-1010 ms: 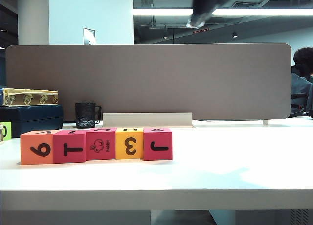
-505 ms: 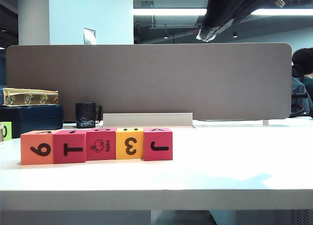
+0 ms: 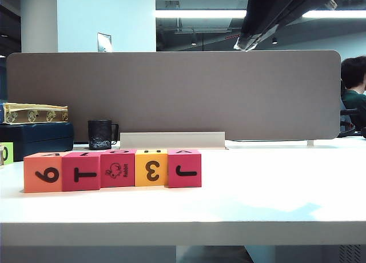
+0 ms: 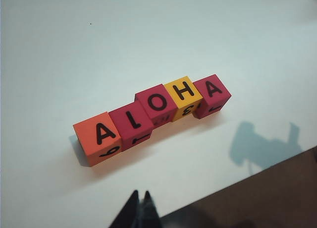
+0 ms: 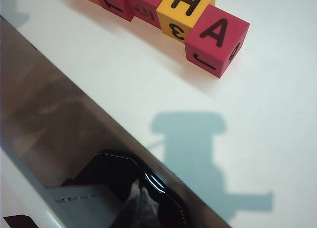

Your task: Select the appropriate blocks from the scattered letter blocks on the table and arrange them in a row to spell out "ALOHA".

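Both the left gripper (image 4: 140, 198) and right gripper (image 5: 140, 192) hang closed and empty above the letter blocks (image 4: 152, 118).

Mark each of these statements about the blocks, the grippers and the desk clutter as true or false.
1. The five letter blocks sit in one row whose top faces read ALOHA. True.
2. The yellow block is at one end of the row. False: it is second from one end; an orange block and a red block are at the ends.
3. The left gripper holds a block. False: it is shut on nothing, above the table.
4. The right gripper is shut and off the blocks. True.
5. A white mug stands behind the row. False: the mug is black.
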